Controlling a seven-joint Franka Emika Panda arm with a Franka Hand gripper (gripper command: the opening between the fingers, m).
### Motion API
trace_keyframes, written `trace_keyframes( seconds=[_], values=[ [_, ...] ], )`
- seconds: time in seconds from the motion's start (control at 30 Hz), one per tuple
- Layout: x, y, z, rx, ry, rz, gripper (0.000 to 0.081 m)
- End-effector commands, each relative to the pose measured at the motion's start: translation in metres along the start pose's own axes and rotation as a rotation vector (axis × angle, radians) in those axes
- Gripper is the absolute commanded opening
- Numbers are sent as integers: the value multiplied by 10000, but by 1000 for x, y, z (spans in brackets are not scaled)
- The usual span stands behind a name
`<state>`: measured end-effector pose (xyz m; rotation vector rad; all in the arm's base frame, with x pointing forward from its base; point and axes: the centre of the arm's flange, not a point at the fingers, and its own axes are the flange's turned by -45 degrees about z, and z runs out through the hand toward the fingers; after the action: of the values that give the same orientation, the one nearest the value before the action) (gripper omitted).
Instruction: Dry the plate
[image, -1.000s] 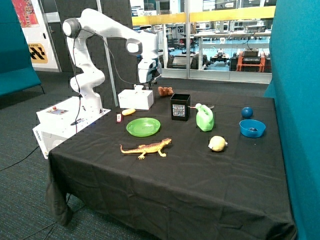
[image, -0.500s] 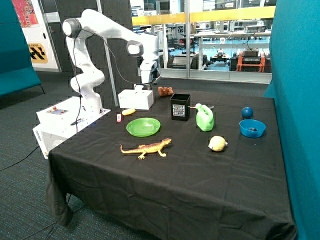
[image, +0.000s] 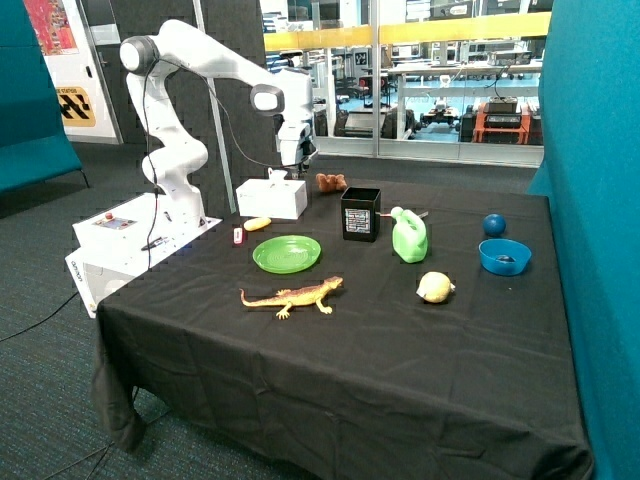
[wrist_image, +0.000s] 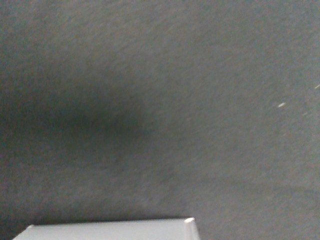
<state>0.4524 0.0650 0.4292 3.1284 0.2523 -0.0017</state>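
The bright-green plate (image: 287, 253) lies flat on the black tablecloth, between the white box (image: 271, 198) and the toy lizard (image: 293, 295). My gripper (image: 292, 162) hangs in the air above the far end of the white box, well behind the plate and apart from it. A white tissue sticks up from the top of the box. The wrist view shows only black cloth and one edge of the white box (wrist_image: 110, 230). The plate is out of the wrist view.
A black cube container (image: 360, 213), a green jug (image: 409, 236), a yellow-white lump (image: 434, 287), a blue bowl (image: 504, 256) and a blue ball (image: 494, 224) stand across the table. A brown toy (image: 330, 182) and a yellow object (image: 257, 223) lie near the box.
The arm has swung a little away from the black container, bringing my gripper more directly over the white box. Nothing on the table has moved.
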Motion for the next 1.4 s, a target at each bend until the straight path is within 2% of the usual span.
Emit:
trace_keyframes(
  seconds=[0.0,0.37,0.6,1.0,1.37],
  values=[
    [-20,-37,8,29,14,-168,473],
    [-38,-79,23,29,14,-607,484],
    [-47,-107,31,29,15,-1231,484],
    [-70,-106,42,29,15,-1328,472],
    [-83,-94,41,29,15,-1376,473]
  ],
)
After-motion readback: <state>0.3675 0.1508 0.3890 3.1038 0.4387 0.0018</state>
